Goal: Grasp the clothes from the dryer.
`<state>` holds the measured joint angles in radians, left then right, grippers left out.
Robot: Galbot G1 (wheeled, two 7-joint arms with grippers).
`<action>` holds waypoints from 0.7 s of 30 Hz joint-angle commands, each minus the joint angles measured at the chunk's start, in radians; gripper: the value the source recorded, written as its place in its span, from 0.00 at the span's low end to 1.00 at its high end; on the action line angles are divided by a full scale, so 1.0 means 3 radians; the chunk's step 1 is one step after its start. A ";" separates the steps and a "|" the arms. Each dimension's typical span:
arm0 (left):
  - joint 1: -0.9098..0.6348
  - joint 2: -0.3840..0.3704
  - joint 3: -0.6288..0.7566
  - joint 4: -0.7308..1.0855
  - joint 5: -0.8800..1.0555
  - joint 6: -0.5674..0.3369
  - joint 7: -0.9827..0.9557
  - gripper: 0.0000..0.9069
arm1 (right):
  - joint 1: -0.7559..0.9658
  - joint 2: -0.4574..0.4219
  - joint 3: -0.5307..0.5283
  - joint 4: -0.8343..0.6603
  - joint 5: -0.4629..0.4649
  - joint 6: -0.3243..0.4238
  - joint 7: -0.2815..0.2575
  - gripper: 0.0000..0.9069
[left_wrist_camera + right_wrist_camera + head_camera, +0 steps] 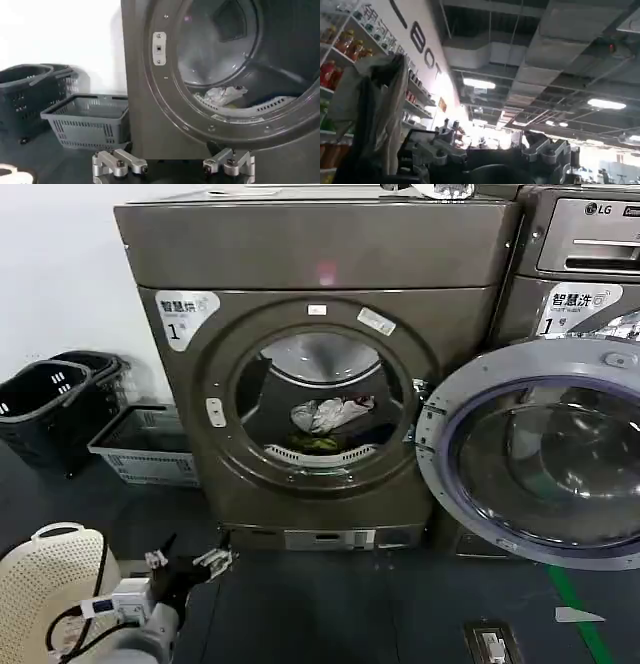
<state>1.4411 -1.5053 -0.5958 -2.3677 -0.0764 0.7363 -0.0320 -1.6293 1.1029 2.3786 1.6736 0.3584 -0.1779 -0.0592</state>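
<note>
The bronze-grey dryer stands in front of me, its round door swung open to the right. The clothes lie in the drum: a whitish-grey piece on top and a yellow-green piece beneath it near the lip. The left wrist view shows the dryer front and the whitish-grey piece. My left gripper hangs low by the floor, left of and below the porthole, open and empty. My right gripper points up at the ceiling, fingers wide apart with nothing between them.
An LG machine stands to the right, behind the open door. A grey rectangular basket and dark round baskets sit on the floor left of the dryer. A white perforated basket is at my lower left.
</note>
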 commanded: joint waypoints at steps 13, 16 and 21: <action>0.0005 -0.0002 0.0017 0.0005 0.0022 0.0164 -0.0004 1.00 | 0.0001 0.0008 0.0007 -0.0023 0.0006 0.0041 0.0033 1.00; 0.0001 -0.0001 0.0018 0.0007 0.0015 0.0164 -0.0001 1.00 | -0.0004 0.0006 0.0012 -0.0035 0.0005 0.0051 0.0034 1.00; -0.0005 -0.0007 0.0037 0.0015 0.0023 0.0164 -0.0008 1.00 | -0.0004 0.0002 0.0013 -0.0041 0.0005 0.0051 0.0043 1.00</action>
<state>1.4397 -1.5071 -0.5866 -2.3655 -0.0709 0.7363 -0.0332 -1.6293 1.1044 2.3821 1.6618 0.3592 -0.1647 -0.0475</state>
